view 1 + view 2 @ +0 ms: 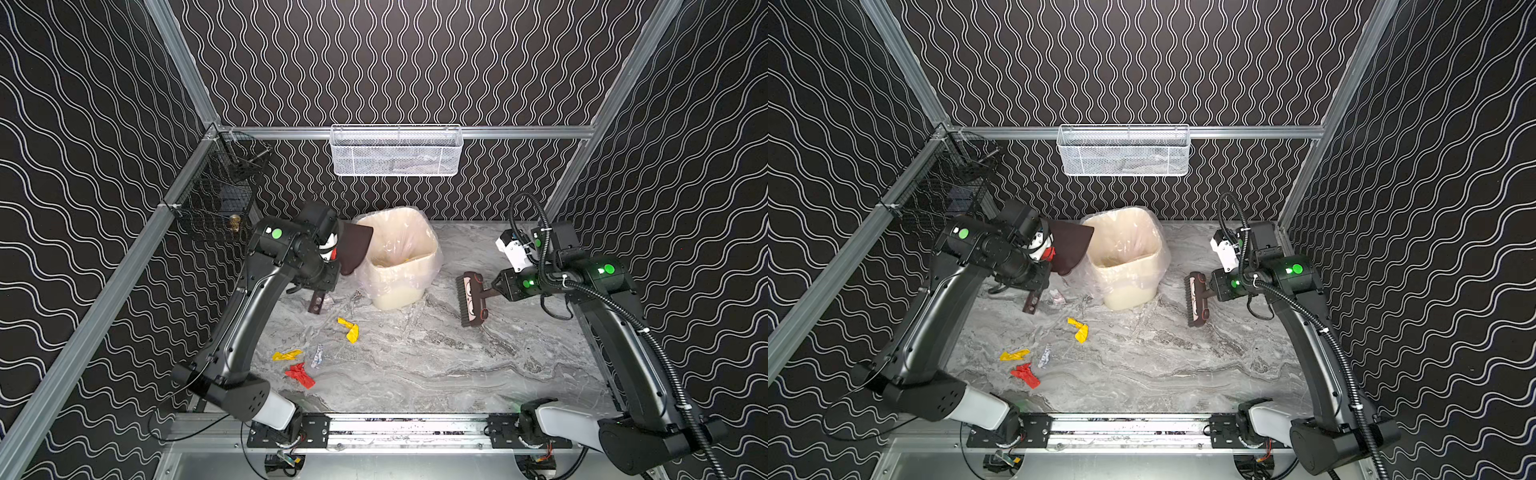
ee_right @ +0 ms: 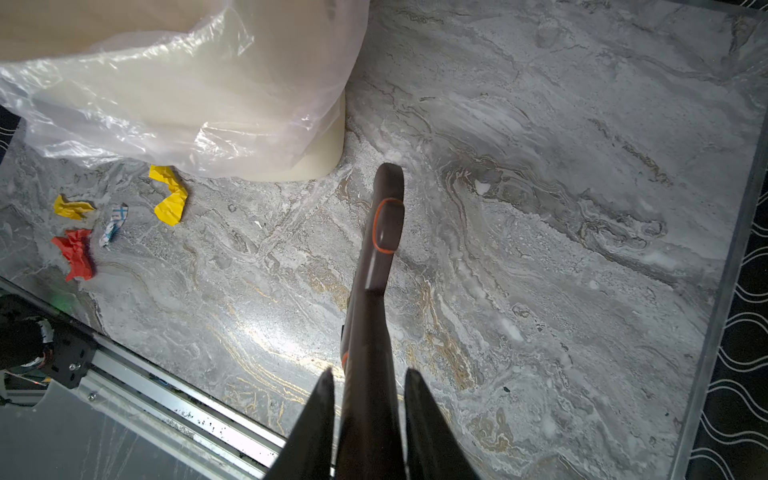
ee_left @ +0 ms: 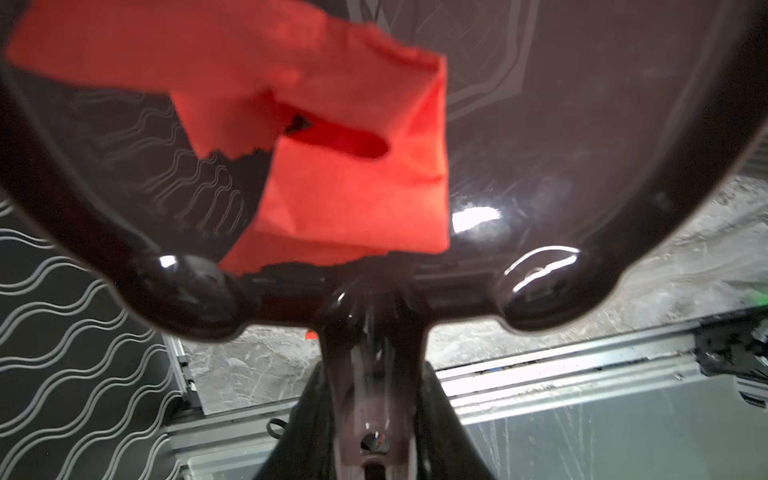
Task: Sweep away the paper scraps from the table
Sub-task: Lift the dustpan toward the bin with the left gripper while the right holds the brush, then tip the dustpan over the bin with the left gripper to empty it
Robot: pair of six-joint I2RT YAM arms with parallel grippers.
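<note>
Paper scraps (image 1: 300,374) are strewn by the left edge of the table (image 1: 457,365); the dustpan (image 1: 355,249) is gripped by the left gripper (image 3: 374,370), the brush (image 1: 471,299) by the right gripper (image 2: 369,374).

Black arms (image 1: 245,316) bear green lights (image 1: 276,233), white bases (image 1: 276,409).

A robot lab cell, this was. Black wavy-lined walls (image 1: 395,62) and aluminium rails (image 1: 519,132) boxed in the marble table (image 1: 457,374), and two arms (image 1: 249,307) sat mounted on a rail at its front.

paper scraps (image 1: 349,329) on table (image 1: 436,361), bin (image 1: 395,291) behind
</note>
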